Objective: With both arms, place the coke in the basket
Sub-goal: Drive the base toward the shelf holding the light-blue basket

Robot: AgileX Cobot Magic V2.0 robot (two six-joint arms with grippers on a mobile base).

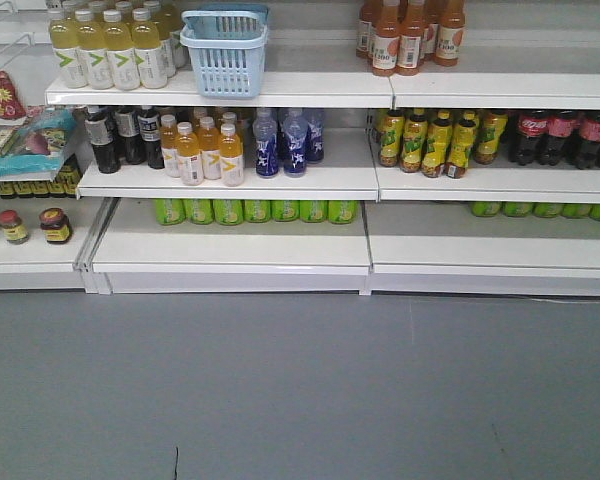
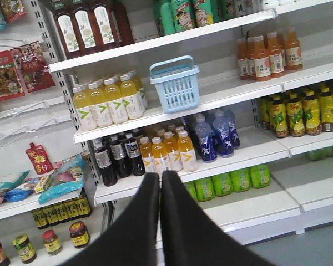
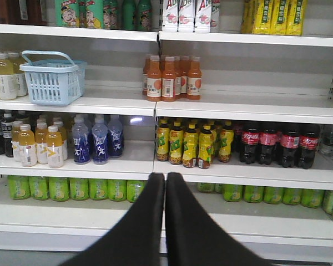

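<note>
Store shelf (image 1: 320, 85) bears the basket (image 1: 225, 55) upright, handle raised.

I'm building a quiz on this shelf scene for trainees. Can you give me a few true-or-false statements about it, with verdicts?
1. The basket stands on a shelf beside the pale yellow bottles. True.
2. The left gripper is wide open. False: it is shut, holding nothing.
3. The right gripper holds a red can. False: it is shut and empty.
4. The dark cola bottles stand one level below the orange bottles. True.
</note>
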